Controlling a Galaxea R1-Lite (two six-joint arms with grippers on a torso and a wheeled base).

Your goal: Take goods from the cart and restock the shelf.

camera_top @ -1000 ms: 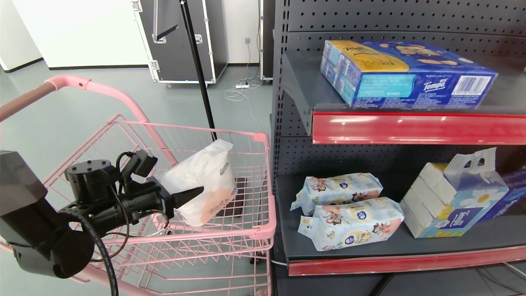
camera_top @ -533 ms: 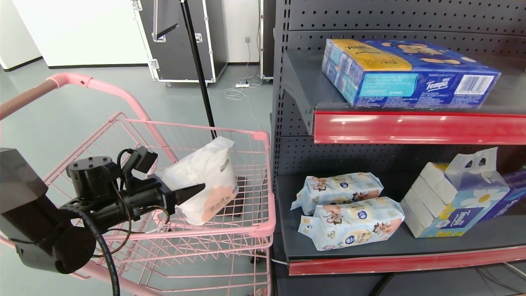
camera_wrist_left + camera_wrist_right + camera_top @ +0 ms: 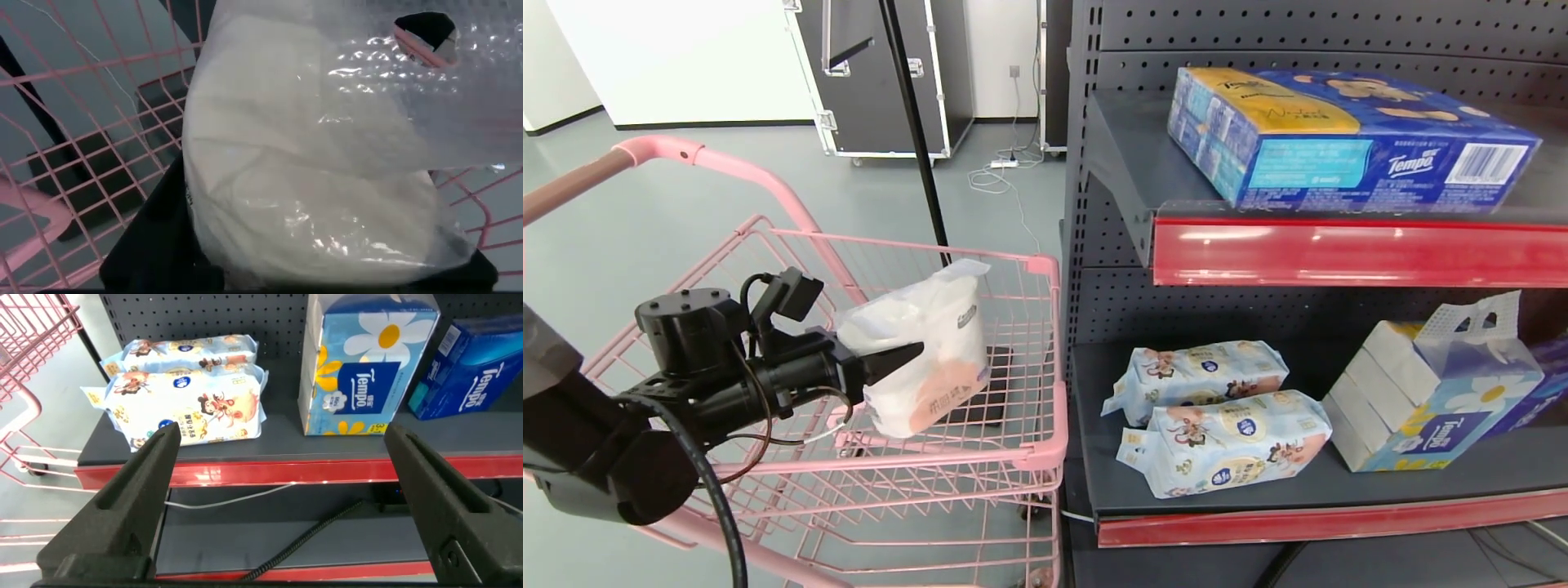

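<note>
A white soft pack in clear plastic [image 3: 927,347] is held inside the pink wire cart [image 3: 1045,425], with my left gripper [image 3: 894,359] shut on its side. In the left wrist view the white pack [image 3: 310,163] sits between the dark fingers of my left gripper [image 3: 310,265], above the cart's mesh. My right gripper [image 3: 282,498] stands open in front of the lower shelf's red edge [image 3: 286,469], nothing between its fingers. On the lower shelf [image 3: 1258,490] lie two printed tissue packs [image 3: 1225,441], the same tissue packs [image 3: 188,400] showing in the right wrist view.
A white and blue tissue bundle with a handle [image 3: 1437,384] stands on the lower shelf's right, a dark blue pack [image 3: 474,367] beside it. A large blue box [image 3: 1347,139] lies on the upper shelf. A black pole [image 3: 915,122] rises behind the cart.
My left gripper has risen a little with the white pack in it. The head view has shifted slightly.
</note>
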